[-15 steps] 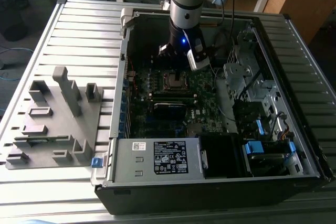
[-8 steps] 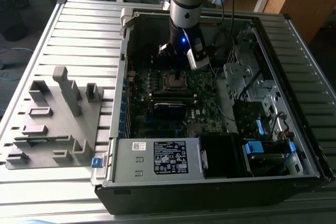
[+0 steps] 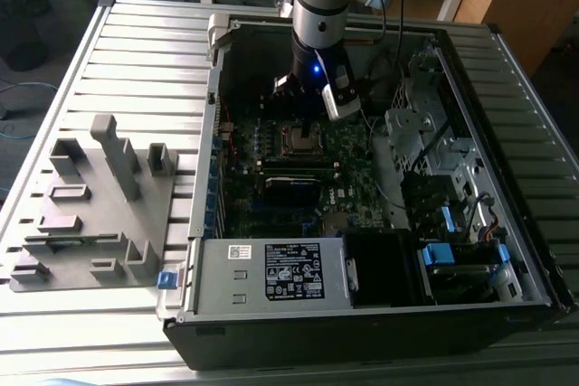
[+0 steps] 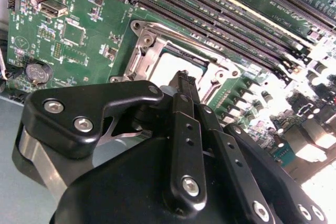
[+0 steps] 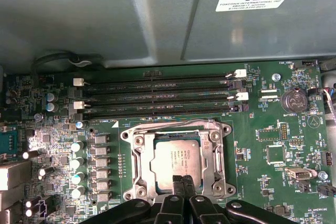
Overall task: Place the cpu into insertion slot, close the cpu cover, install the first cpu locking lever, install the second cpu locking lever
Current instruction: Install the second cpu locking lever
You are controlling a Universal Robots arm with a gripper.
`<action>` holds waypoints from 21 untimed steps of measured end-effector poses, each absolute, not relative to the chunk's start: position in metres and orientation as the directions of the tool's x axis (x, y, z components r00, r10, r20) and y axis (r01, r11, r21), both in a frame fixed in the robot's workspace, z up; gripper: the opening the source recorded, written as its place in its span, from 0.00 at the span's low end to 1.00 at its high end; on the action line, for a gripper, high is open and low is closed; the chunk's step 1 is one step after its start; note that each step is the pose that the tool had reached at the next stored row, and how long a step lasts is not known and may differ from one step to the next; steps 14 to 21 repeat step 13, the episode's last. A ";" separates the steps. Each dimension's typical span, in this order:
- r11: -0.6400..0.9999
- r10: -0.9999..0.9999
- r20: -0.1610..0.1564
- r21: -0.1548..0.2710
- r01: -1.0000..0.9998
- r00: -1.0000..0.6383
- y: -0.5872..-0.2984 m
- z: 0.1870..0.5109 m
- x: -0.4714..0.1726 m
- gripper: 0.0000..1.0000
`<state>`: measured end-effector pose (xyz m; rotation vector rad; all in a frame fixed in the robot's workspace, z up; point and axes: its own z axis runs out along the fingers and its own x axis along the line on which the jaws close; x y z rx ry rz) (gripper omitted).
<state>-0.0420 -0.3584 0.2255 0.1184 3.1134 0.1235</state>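
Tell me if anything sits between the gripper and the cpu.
Nothing visible does. In the first wrist view the gripper has its tips right at the edge of the cpu, which lies in the insertion slot with the cpu cover down around it.

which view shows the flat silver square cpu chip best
The first wrist view: the flat silver-tan square cpu sits in the silvery-rimmed insertion slot, seen nearly face on, with the black gripper at its edge. In the second wrist view the gripper covers much of it. The exterior view shows the socket as a small square.
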 end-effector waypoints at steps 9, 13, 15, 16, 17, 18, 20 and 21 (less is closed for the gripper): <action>0.994 0.077 -0.021 0.080 0.075 -0.997 -0.358 0.230 -0.042 0.11; 0.994 0.077 -0.021 0.080 0.075 -0.997 -0.358 0.231 -0.042 0.11; 0.994 0.077 -0.021 0.080 0.075 -0.997 -0.358 0.231 -0.042 0.11; 0.994 0.077 -0.021 0.080 0.075 -0.997 -0.358 0.231 -0.042 0.11; 0.994 0.077 -0.021 0.080 0.075 -0.997 -0.358 0.231 -0.042 0.11; 0.994 0.077 -0.021 0.080 0.075 -0.997 -0.358 0.231 -0.042 0.11; 0.994 0.077 -0.021 0.080 0.075 -0.997 -0.358 0.231 -0.042 0.11; 0.994 0.077 -0.021 0.080 0.075 -0.997 -0.358 0.231 -0.042 0.11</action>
